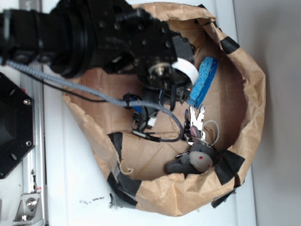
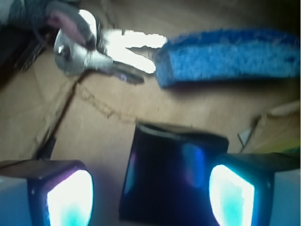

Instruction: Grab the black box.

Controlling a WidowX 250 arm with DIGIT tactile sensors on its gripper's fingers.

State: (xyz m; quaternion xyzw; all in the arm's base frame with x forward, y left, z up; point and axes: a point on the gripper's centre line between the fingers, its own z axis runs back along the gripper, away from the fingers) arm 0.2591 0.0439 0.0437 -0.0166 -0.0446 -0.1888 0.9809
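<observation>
Lying in the paper bag [image 1: 244,84]: black box [image 2: 169,174], blue sponge [image 2: 225,56], keys [image 2: 94,56].

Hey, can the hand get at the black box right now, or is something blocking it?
Probably yes. In the wrist view the hand is open, with the black box lying between its fingers. The sponge and keys lie beyond it, clear of the box.

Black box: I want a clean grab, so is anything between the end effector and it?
Nothing visible. In the wrist view the black box lies between the open end effector fingers; the blue sponge and keys sit beyond it.
</observation>
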